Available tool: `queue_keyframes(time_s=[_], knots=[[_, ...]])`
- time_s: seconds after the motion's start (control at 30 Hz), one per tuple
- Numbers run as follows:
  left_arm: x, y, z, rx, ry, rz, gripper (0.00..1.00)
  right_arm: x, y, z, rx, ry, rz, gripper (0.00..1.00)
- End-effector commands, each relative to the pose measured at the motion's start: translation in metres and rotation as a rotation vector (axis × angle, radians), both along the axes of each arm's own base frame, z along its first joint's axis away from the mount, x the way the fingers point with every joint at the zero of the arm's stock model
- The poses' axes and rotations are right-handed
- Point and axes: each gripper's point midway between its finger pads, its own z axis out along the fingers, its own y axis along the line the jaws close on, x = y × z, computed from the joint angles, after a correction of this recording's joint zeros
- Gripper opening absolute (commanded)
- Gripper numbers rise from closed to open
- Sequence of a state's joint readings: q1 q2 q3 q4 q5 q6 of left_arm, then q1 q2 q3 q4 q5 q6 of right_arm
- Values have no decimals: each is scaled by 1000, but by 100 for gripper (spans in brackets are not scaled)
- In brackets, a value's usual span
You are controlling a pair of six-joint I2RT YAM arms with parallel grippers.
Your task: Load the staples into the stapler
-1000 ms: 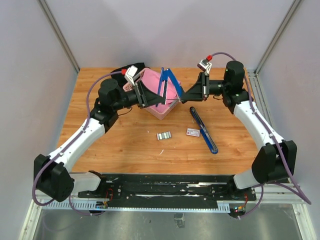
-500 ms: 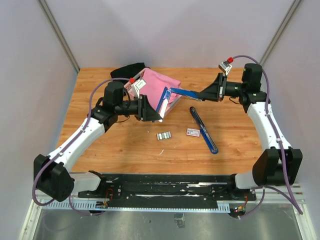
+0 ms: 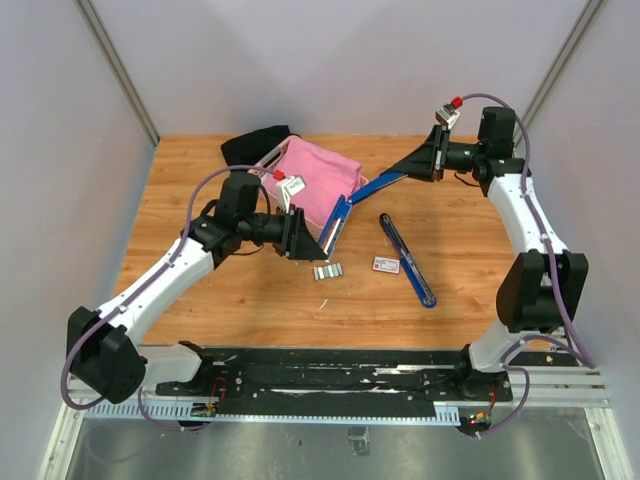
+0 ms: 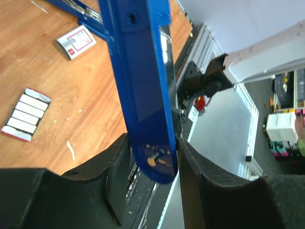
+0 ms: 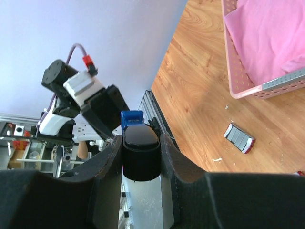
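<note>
With left gripper [image 3: 318,236] [image 4: 152,162], pinched the near end of the blue stapler [image 3: 365,187] [image 4: 143,71], fingers [image 4: 119,176] about halfway closed and pressed against both sides of its blue arm. With right gripper [image 3: 402,172] [image 5: 139,143], clamped the far-right end of the stapler [image 5: 132,118], fingers [image 5: 107,176] likewise partway shut around a black cap with a blue tip behind it. Held it opened out long and clear of the table [image 3: 200,290], stretched from the middle toward the far right, along the right side of a pink basket [image 5: 228,47]. Found the staples [image 3: 328,270] [image 4: 25,120] [image 5: 239,138] lying flat on the wood just near of the left gripper, apart from the stapler and in neither grip. Saw the small white carton [image 3: 386,264] [image 4: 76,41] with red print a little to their right, and right beside it a long blue-and-black bar [image 3: 408,260] lying aslant. Noted pink cloth [image 3: 320,170] filling the basket and black cloth [image 3: 255,143] at the far edge behind it.
</note>
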State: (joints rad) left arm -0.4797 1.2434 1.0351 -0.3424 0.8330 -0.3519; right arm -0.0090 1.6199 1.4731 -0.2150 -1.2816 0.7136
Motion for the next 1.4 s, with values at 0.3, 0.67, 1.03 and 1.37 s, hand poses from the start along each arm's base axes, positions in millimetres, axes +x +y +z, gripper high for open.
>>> queue_keyframes(time_s=[0.3, 0.67, 1.03, 1.37], knots=[[-43, -24, -1, 13, 57, -200, 0, 81, -27, -32, -67, -21, -192, 21], [20, -43, -3, -4, 24, 56, 0, 78, -30, -49, -107, -12, -234, 8], [117, -40, 72, -87, -256, 398, 82, 20, 23, -8, -115, -193, -44, 4], [86, -46, 90, -160, -252, 118, 91, -55, 71, 39, 8, -298, 277, 1]])
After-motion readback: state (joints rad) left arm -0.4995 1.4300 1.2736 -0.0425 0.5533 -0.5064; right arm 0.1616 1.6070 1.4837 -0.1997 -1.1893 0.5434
